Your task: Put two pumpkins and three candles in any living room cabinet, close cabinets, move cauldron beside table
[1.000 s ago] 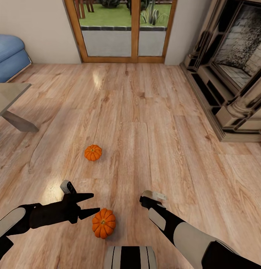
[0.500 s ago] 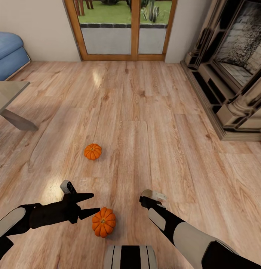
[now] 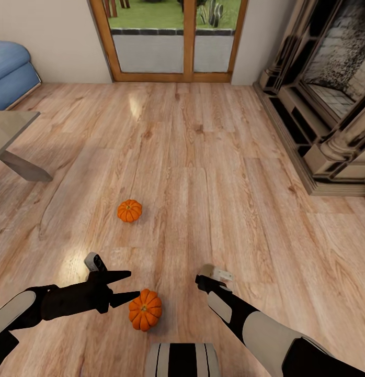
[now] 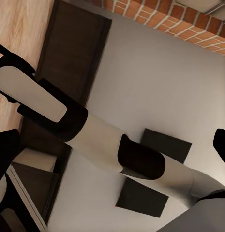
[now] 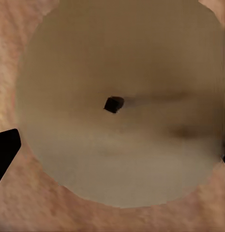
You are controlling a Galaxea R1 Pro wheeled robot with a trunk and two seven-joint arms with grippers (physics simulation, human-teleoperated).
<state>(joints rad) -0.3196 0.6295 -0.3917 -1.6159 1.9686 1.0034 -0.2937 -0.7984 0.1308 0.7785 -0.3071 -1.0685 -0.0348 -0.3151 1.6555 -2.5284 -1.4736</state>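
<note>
Two orange pumpkins lie on the plank floor: one (image 3: 129, 210) further off, one (image 3: 145, 310) close to my base. My left gripper (image 3: 126, 286) is open and level, and its lower fingertip almost touches the near pumpkin's left side. My right gripper (image 3: 214, 278) points down over a pale candle (image 3: 218, 272) standing on the floor. In the right wrist view the candle's top (image 5: 122, 145) with its dark wick looms close, with a dark fingertip (image 5: 6, 151) at each side of it. The gripper is open astride the candle.
The coffee table's corner (image 3: 10, 131) and slanted leg are at the left, with the blue sofa (image 3: 12, 73) behind. The ornate fireplace (image 3: 329, 104) lines the right side. Wood-framed glass doors (image 3: 172, 47) stand ahead.
The whole picture has slid slightly upward, so the camera has moved. Both arms hold the same pose, and the pumpkins and candle rest where they were.
</note>
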